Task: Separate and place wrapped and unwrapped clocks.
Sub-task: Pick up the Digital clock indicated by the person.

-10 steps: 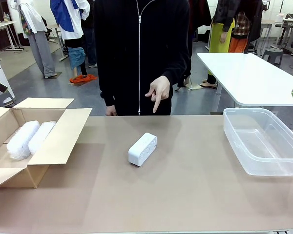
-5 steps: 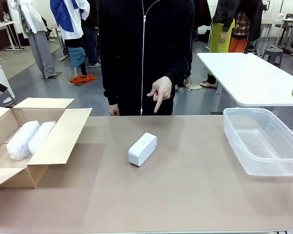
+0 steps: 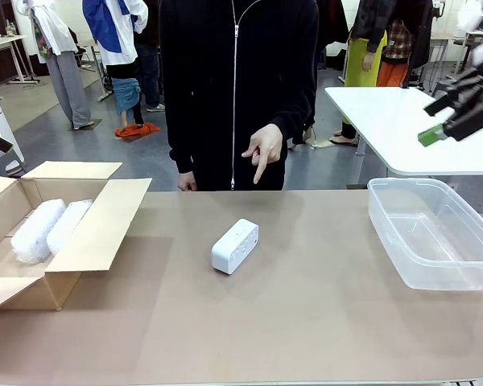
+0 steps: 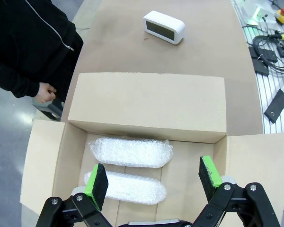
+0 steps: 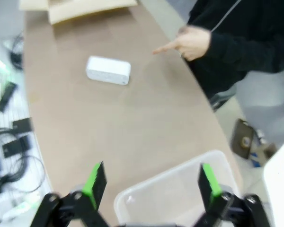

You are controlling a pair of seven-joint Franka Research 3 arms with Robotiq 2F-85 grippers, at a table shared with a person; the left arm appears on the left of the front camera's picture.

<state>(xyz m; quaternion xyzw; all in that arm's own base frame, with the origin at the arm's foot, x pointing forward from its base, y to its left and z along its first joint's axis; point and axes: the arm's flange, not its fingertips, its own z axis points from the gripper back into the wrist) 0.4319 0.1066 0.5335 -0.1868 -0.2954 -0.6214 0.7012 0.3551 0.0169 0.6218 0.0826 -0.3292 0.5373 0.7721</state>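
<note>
The unwrapped clock (image 3: 235, 246) (image 4: 164, 27) (image 5: 108, 70), a bare white block, lies on the table's middle. Two wrapped clocks (image 3: 37, 229) (image 4: 131, 152), in whitish bubble wrap, lie side by side inside the open cardboard box (image 3: 105, 229) (image 4: 146, 104) at the left. My left gripper (image 4: 154, 182) hangs open above the box, over the nearer bundle (image 4: 125, 187). My right gripper (image 3: 447, 112) (image 5: 151, 182) is open, high above the clear plastic bin (image 3: 435, 233) (image 5: 180, 189) at the right, holding nothing.
A person in black stands at the far edge. One hand (image 3: 262, 153) (image 5: 189, 42) points a finger down toward the bare clock. A white table (image 3: 402, 121) stands behind the bin. Cables lie off the table's near side (image 4: 270, 42).
My right gripper has swung up and to the left into the front view, above the bin. The person's pointing hand, the clocks and my left gripper have stayed put.
</note>
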